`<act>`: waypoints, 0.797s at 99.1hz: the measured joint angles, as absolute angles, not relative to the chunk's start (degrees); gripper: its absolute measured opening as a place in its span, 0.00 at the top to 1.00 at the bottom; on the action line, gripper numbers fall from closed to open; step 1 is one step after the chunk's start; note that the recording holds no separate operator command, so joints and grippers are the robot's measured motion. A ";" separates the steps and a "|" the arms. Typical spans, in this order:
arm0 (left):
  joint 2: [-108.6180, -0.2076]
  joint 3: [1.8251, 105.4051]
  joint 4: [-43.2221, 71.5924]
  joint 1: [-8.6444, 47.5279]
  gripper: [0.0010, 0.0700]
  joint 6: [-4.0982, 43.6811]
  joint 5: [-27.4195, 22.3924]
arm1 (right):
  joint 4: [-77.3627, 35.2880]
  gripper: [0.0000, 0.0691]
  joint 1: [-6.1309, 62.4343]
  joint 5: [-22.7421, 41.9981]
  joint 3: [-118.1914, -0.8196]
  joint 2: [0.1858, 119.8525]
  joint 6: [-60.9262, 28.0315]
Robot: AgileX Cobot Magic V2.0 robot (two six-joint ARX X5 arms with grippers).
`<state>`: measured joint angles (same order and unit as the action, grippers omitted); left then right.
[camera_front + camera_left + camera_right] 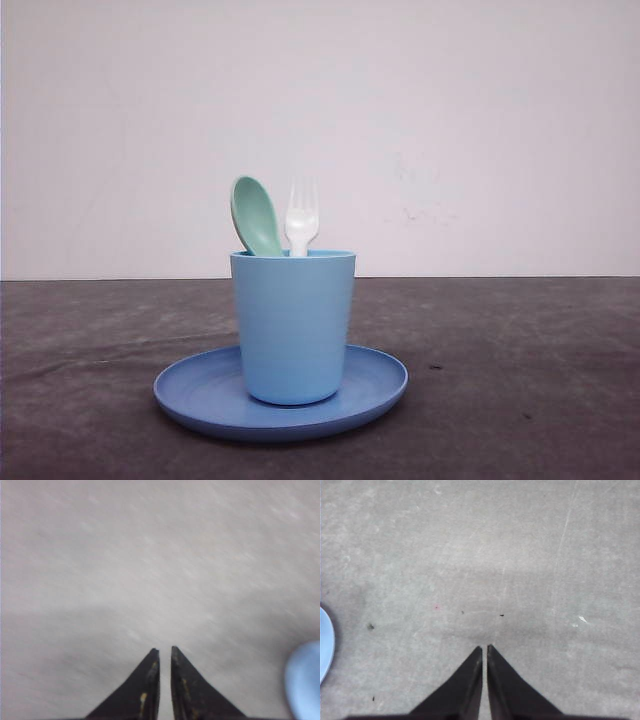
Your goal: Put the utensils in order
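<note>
On my L wrist cam the left gripper hangs over bare table, fingers pointing down at it, black tapered fingertips nearly meeting w/ a thin slit between them, clenched on nothing. Yellowish scuffs on the finger faces. The feed is smeared, so surface detail is hard to read. A pale blue rounded blur at approx 4 o'clock of the tips is prob the plate edge, but I can't tell for sure.

R wrist cam: right gripper same pose, aimed down at the table, tips drawn together w/ a hairline gap, holding nothing. The table here is grey, matte, w/ fine scratches, dark specks and a small pink dot. A light blue plate rim shows at 9 o'clock of the tips, well apart.

Front cam, near to far: the round blue plate, shallow, smooth plastic w/ a raised rim, sits flat on the dark mottled table. The cup stands upright at plate centre, light blue, tapered, faint horizontal ridges. Both utensils stand in the cup, heads up above the rim: the spoon, mint green, oval bowl, leaning toward 11 o'clock; the fork, white, four tines, upright just beside it at 3 o'clock. Behind, a plain pale wall.
</note>
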<state>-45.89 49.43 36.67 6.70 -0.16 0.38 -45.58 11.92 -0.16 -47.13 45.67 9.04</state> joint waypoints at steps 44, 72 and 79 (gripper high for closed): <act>-16.38 18.92 19.03 1.61 0.99 2.17 1.41 | -45.58 0.98 11.92 -0.16 -47.13 45.67 9.06; -0.93 6.63 18.83 0.16 0.99 3.22 1.41 | -45.58 0.98 11.92 -0.16 -47.13 45.67 9.06; -0.25 5.61 18.11 -0.25 0.99 3.81 1.41 | -45.58 0.98 11.92 -0.14 -47.13 45.65 9.06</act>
<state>-0.25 5.61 18.11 -0.25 3.81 1.41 -45.58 11.92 -0.14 -47.13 45.65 9.06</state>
